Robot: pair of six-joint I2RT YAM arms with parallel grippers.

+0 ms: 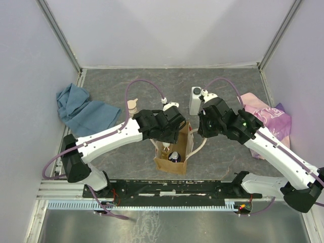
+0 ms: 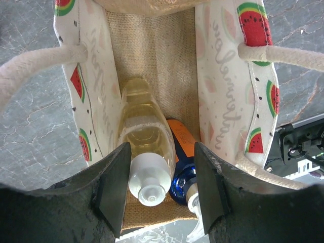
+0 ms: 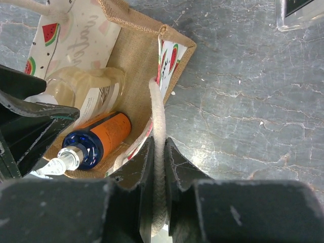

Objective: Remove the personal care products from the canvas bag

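Right claw (image 3: 158, 167): jaws pinched fully together on the cream rope handle (image 3: 157, 111) at the canvas bag's (image 3: 136, 61) 3 o'clock side; rope ran straight up between the fingers.

Left claw (image 2: 162, 190): jaws roughly half apart, dipped into the bag mouth, straddling the clear bottle's light cap. Pads sat either side of it; could not tell whether they were actually squeezing.

Inside the bag, lying side by side: clear bottle (image 2: 144, 131) of pale liquid with a light cap, and dark blue bottle (image 2: 183, 179) with an orange label just beside it toward 3 o'clock.

Top view: the bag stood upright on the counter (image 1: 126, 81) near its 6 o'clock edge, between the two arms. White squarish bottle (image 1: 195, 101), dark cap, stood outside at the bag's 1 o'clock. Beige bottle (image 1: 132, 107), cream cap, stood at the bag's 11 o'clock.

Blue cloth (image 1: 81, 111) lay crumpled at 9 o'clock by the wall; pink floral cloth (image 1: 268, 119) at 3 o'clock, partly under the right arm.
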